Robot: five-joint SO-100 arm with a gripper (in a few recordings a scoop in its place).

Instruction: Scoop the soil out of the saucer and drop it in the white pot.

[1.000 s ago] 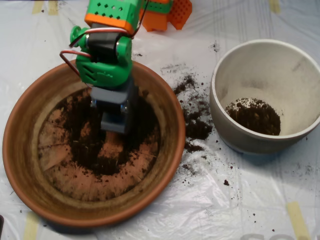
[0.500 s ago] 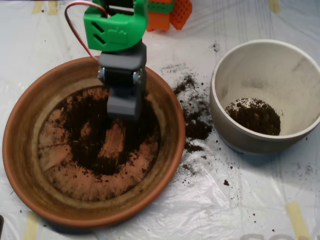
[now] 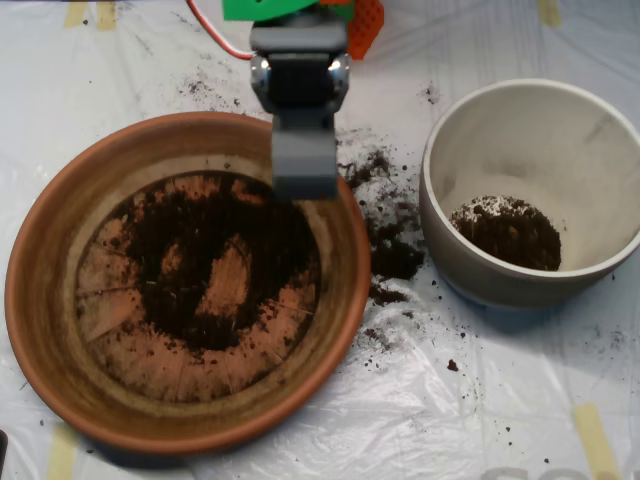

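Observation:
The terracotta saucer [image 3: 40, 300] lies at the left, with dark soil [image 3: 170, 250] spread over its base around a bare streak in the middle. My grey scoop [image 3: 303, 180] hangs raised above the saucer's upper right rim, its two halves closed together, so any load inside is hidden. The white pot [image 3: 600, 110] stands at the right, apart from the scoop, with a small heap of soil [image 3: 505, 230] at its bottom.
Spilled soil [image 3: 385, 225] lies on the plastic sheet between saucer and pot, with more crumbs at the saucer's upper edge. The orange part of the arm's base [image 3: 365, 25] sits at the top. Tape strips mark the sheet's edges.
The scoop has lifted out of the soil in the saucer's middle and moved up and right to the rim. A bare streak shows where it dug.

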